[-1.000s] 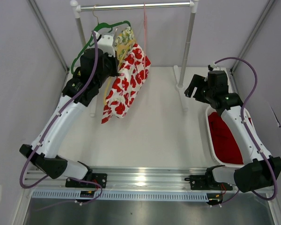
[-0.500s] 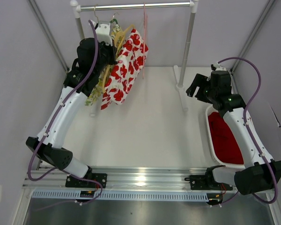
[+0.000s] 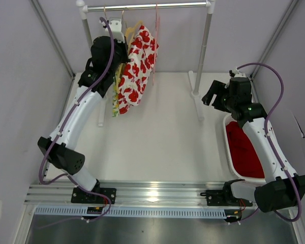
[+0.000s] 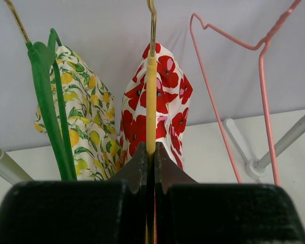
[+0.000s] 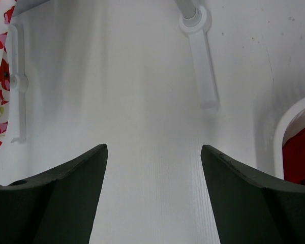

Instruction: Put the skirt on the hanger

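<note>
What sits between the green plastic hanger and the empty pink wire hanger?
The yellow plastic hanger carrying the red-poppy white skirt, beside lemon-print fabric; the left wrist view shows it.

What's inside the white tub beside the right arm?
A red cloth lies in the white tub. The right arm crosses over the tub's right side, so that part cannot be seen, nor can anything beneath the cloth.

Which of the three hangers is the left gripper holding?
The yellow hanger, in the middle, carrying the red-flowered skirt; left gripper pinches its neck. The green hanger and pink hanger are untouched.
</note>
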